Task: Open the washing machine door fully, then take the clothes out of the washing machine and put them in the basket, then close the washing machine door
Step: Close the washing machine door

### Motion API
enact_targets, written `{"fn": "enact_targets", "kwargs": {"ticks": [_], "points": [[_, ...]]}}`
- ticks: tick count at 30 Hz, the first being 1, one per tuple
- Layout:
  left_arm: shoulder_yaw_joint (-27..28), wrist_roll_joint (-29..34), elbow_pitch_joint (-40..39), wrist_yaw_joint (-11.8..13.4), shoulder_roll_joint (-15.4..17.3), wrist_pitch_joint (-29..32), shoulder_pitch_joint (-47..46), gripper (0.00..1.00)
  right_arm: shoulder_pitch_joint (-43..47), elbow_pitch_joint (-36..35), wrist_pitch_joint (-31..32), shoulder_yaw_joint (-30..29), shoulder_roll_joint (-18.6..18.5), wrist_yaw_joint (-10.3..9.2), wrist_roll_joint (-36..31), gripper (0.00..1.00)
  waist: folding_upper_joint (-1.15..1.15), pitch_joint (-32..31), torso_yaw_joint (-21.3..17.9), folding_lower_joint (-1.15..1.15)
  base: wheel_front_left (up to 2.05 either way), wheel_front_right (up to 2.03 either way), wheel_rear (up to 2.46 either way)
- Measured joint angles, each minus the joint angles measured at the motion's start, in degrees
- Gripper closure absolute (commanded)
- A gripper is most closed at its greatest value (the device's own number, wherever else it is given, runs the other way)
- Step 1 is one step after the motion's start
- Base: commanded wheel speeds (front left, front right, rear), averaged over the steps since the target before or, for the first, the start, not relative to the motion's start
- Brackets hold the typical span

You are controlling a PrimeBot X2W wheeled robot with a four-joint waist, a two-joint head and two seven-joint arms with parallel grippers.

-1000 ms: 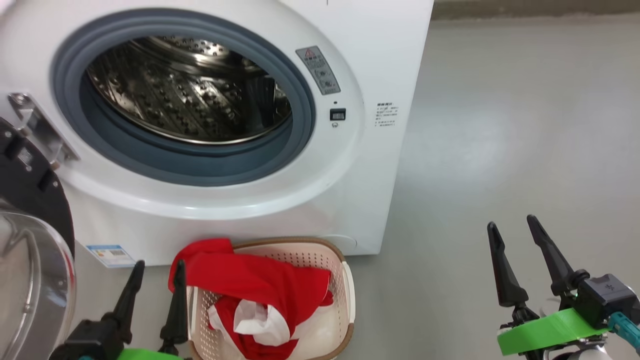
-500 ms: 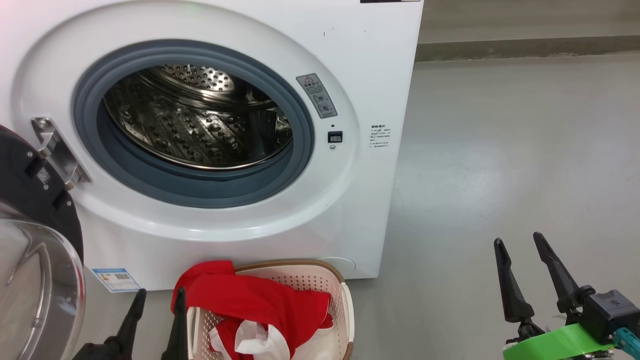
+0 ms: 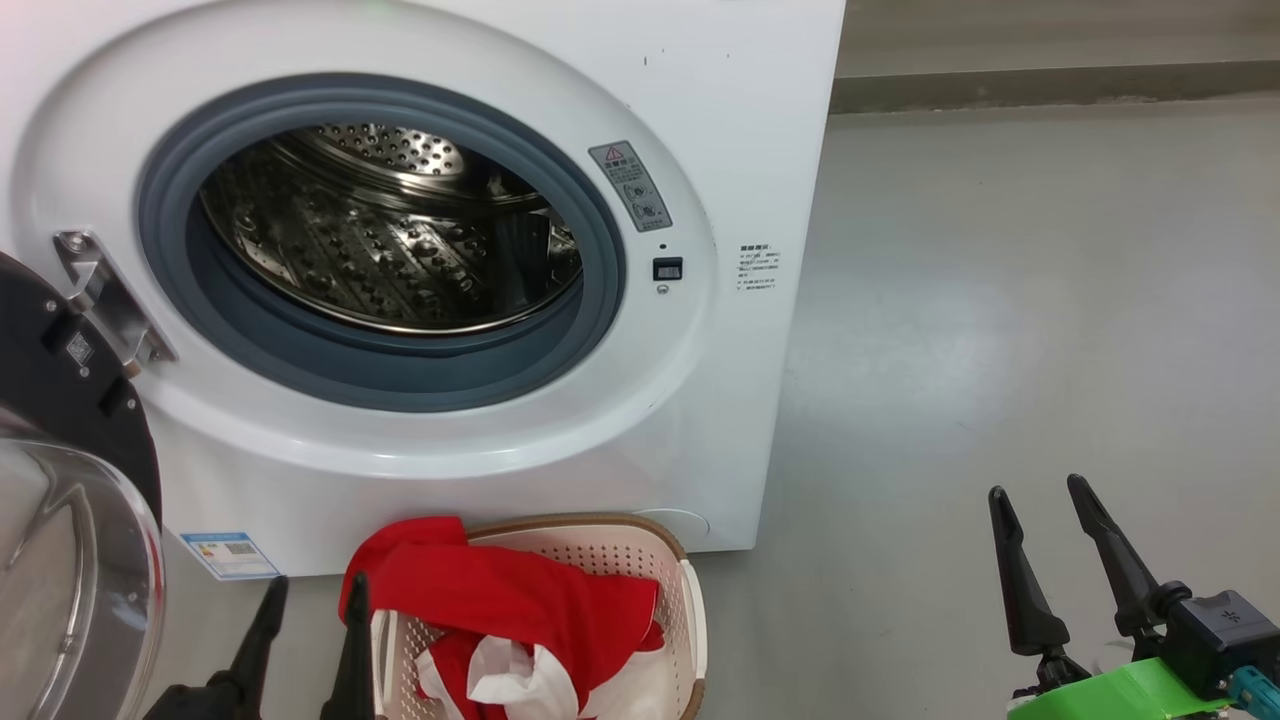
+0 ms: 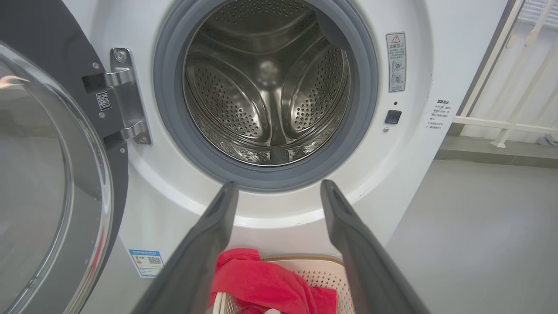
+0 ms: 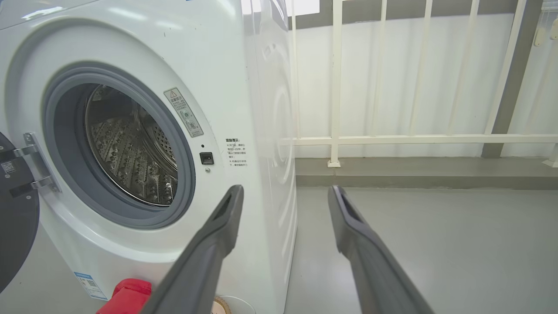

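The white washing machine (image 3: 720, 120) stands ahead with its steel drum (image 3: 390, 235) bare inside. Its door (image 3: 70, 540) hangs swung wide open at the left, black rim and glass bowl facing me; the same door (image 4: 48, 174) fills the left of the left wrist view. The red and white clothes (image 3: 510, 610) lie in the cream basket (image 3: 690, 600) on the floor below the opening. My left gripper (image 3: 315, 588) is open, just left of the basket, holding nothing. My right gripper (image 3: 1035, 493) is open over bare floor at the lower right, well away from the machine.
Grey floor (image 3: 1000, 300) stretches right of the machine to a low kerb (image 3: 1050, 85). A white railing (image 5: 414, 139) runs behind it. The steel door hinge (image 3: 105, 300) sits on the machine's left front.
The head camera tilted up, so the whole picture slid down. Both grippers stay open and nothing among the things has moved.
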Motion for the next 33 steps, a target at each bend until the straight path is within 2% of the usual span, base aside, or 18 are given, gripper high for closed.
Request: {"fn": "enact_targets", "kwargs": {"ticks": [8, 16, 24, 33], "points": [[0.02, 0.07, -0.74, 1.38, 0.03, 0.00, 0.02, 0.00, -0.01, 0.02, 0.00, 0.07, 0.01, 0.00, 0.00, 0.00, 0.00, 0.18, -0.31, 0.00, -0.53, 0.53, 0.00], [-0.25, 0.07, -1.21, 2.16, 0.21, 0.49, 0.02, 0.00, -0.06, 0.03, 0.00, 0.15, 0.01, 0.00, 0.00, 0.00, 0.00, 0.36, -0.47, 0.00, -1.62, 1.62, 0.00], [-0.86, 0.25, -2.33, 2.08, 0.29, 0.03, 0.69, 0.00, -0.08, 0.13, 0.00, 0.73, 0.02, 0.00, 0.00, 0.00, 0.00, 0.65, -0.30, 0.00, -1.78, 1.78, 0.00], [-1.05, 0.44, -2.56, 1.64, 0.22, -0.12, 0.84, 0.00, -0.13, 0.57, 0.00, 1.09, 0.02, 0.00, 0.00, 0.00, 0.00, 0.77, 0.33, 0.00, -0.73, 0.73, 0.00]]}}
